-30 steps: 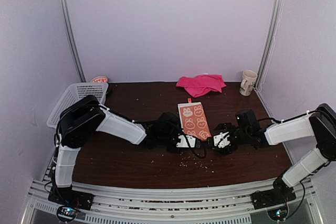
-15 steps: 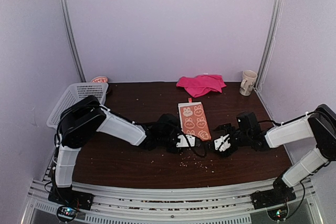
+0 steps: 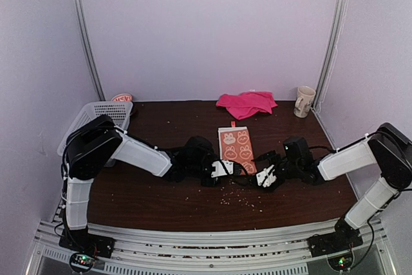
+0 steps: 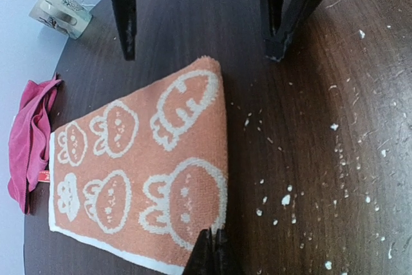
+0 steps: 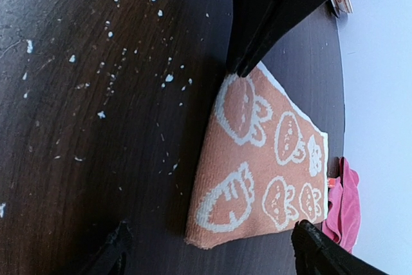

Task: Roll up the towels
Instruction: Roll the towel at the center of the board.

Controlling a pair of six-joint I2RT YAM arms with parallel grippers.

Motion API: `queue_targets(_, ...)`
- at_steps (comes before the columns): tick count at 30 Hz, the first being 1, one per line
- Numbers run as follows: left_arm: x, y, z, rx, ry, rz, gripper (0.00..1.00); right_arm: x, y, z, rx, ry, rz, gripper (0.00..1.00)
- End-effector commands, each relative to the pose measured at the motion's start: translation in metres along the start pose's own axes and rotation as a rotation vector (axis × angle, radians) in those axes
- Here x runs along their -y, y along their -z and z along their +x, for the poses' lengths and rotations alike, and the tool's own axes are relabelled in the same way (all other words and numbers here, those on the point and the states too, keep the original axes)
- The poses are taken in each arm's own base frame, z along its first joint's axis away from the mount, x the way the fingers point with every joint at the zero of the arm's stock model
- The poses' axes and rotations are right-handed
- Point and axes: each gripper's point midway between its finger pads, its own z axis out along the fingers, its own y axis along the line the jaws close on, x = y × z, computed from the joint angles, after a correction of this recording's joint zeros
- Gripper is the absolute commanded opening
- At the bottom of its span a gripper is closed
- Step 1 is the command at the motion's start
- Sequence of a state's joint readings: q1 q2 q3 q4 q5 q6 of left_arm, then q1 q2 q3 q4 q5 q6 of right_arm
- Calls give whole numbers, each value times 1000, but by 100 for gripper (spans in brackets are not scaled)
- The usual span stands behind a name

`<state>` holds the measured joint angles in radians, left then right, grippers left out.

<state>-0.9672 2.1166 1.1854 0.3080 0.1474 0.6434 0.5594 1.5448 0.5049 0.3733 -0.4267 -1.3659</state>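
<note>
Near the middle of the counter (image 3: 148,191) lies the orange towel (image 3: 237,146), well apart from the pink towel (image 3: 246,103), which sits bunched at the far edge. The orange towel's long axis runs from far to near, with the near end angled slightly to the right. A small tag (image 3: 233,123) is at the far end, pointing towards the pink towel. Its cartoon pattern faces up. The near short end is tilted up off the wood, with a shadow under it, while the rest lies flat.

The left hand (image 4: 209,254) has its fingers pressed fully together on the near left corner of the orange towel. The right hand (image 5: 214,246) stands spread wide and holds nothing. One finger (image 5: 117,248) is over bare wood and the other is past the towel's right edge, so the near end sits between them, untouched.

A second ago the towel lay flat along its whole length and the left hand was slightly open beside that corner. It has since closed on the corner and raised it a little. The right hand has slid in from the right, closer to the towel's end, at about the same width. The pink towel, the mug (image 3: 304,101) and the basket (image 3: 96,117) have not moved.
</note>
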Motion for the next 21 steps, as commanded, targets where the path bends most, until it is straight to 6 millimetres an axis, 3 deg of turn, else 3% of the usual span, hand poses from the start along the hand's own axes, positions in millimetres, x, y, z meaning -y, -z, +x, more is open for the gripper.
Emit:
queue_targets(1, -18, 15, -25, 97, 31, -29, 0, -14, -8, 4, -32, 12, -55, 86)
queue_targets(13, -28, 24, -30, 140, 64, -21, 0, -24, -19, 10, -89, 19, -48, 80)
queue_targets(21, -24, 24, -25, 133, 75, -11, 0, -19, -25, 18, -136, -45, -9, 66)
